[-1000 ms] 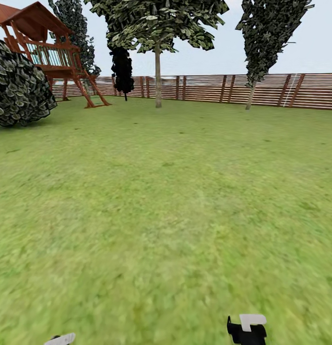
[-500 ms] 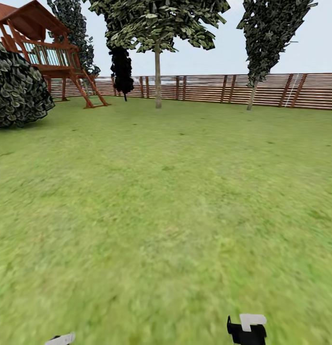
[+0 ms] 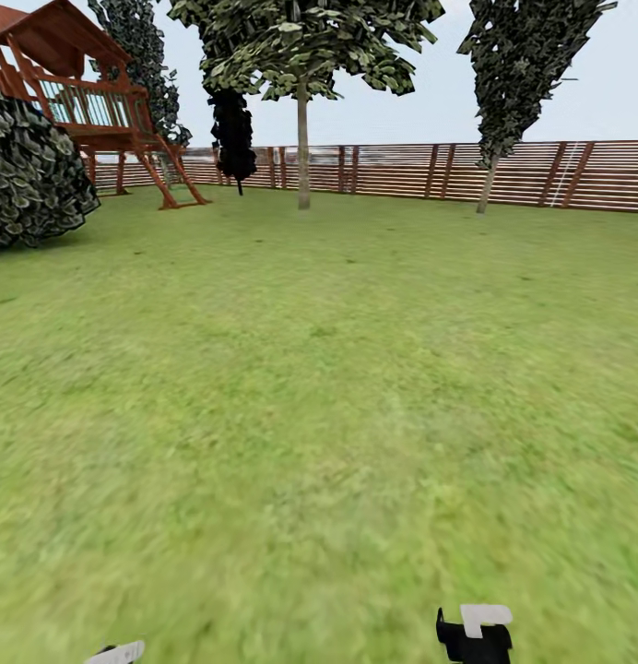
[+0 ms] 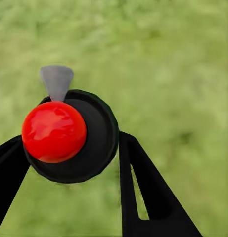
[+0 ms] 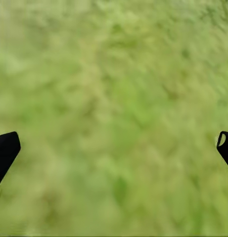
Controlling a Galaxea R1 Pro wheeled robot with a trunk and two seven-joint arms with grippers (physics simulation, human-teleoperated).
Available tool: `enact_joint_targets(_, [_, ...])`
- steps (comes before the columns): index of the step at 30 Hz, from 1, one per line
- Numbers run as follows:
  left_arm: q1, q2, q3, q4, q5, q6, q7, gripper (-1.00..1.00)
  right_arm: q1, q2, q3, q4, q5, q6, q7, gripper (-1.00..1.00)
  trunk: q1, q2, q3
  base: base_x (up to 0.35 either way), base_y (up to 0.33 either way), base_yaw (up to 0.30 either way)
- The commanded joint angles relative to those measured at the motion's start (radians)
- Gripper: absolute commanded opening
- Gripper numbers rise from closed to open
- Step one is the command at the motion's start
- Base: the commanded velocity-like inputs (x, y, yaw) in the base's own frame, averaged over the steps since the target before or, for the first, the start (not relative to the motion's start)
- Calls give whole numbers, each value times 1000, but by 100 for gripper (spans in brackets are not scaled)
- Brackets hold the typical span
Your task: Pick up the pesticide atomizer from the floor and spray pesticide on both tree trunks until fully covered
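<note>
- Left wrist view: my left gripper clamps the pesticide atomizer, pickup done
- Right gripper fingers spread wide, holding nothing
- Head view: both trees far off across the lawn, trunks unsprayed I reckon

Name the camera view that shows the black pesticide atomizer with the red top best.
The left wrist view: the black atomizer with the round red top sits large between the left gripper's fingers. The head view catches a pale sliver at that arm's spot.
</note>
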Motion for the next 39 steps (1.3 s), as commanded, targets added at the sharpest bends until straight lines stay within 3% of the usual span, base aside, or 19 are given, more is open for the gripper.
enact_joint_targets(1, [-1,0,1,1,2,-3,-1,-100,-1,0,-8,1,11,-3,-3,100,0,0,-1,338,0,0])
enact_joint_targets(39, [-1,0,1,1,2,-3,-1,-100,-1,0,-8,1,11,-3,-3,100,0,0,-1,338,0,0])
